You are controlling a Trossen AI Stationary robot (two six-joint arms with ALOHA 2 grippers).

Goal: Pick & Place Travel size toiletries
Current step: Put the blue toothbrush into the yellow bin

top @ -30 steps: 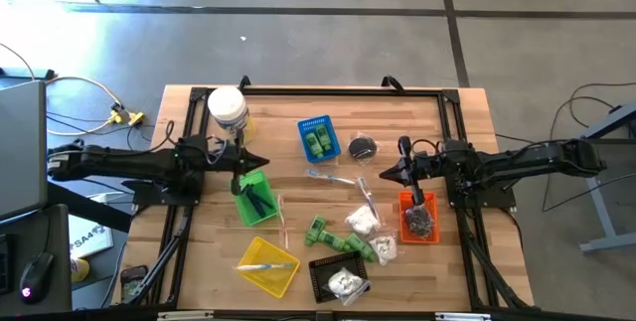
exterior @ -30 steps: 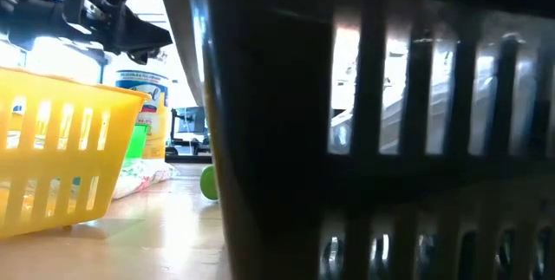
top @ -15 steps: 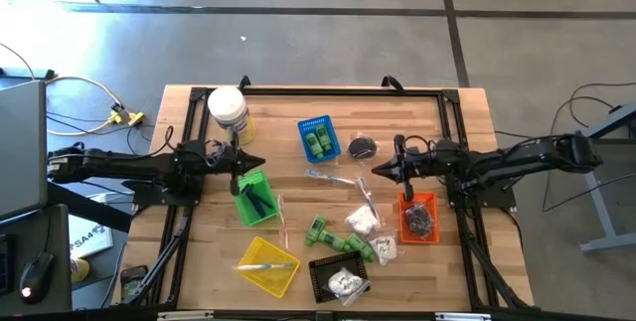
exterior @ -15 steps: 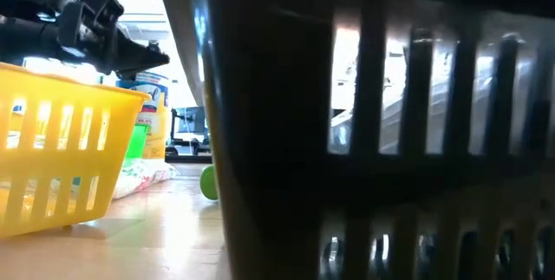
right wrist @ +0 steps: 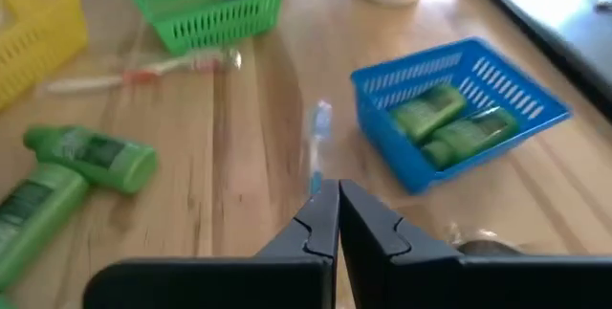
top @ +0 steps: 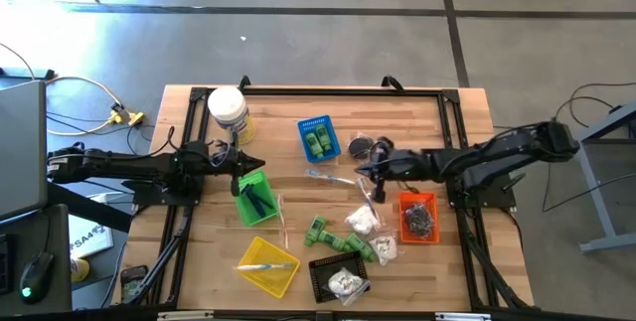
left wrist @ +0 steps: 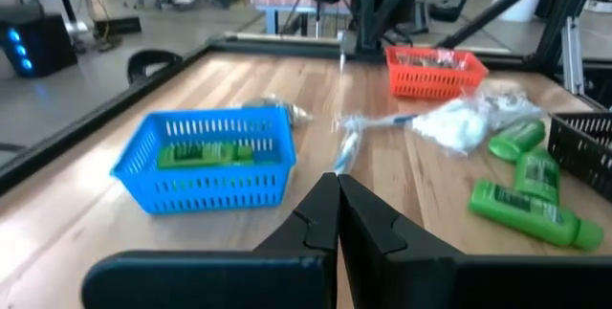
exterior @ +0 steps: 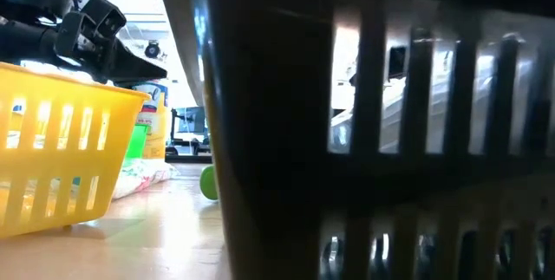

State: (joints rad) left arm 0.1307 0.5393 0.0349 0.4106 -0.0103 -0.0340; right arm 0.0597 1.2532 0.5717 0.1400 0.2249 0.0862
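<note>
Two shut grippers, right gripper (top: 363,170) mid-table, beside blue basket (top: 318,138)

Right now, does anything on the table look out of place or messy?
Yes. Three bright green little bottles lie tipped over on the bare wood, a white soft packet sits loose beside them, and a clear-wrapped toothbrush lies outside any basket. Nothing looks spilled or broken.

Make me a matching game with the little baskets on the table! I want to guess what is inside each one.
Baskets:
1. blue basket
2. orange basket
3. black basket
4. green basket

Inside:
A. white packets
B. a dark blue item
C. two green bottles
D. small dark pieces

Pairs: 1-C, 2-D, 3-A, 4-B
</note>
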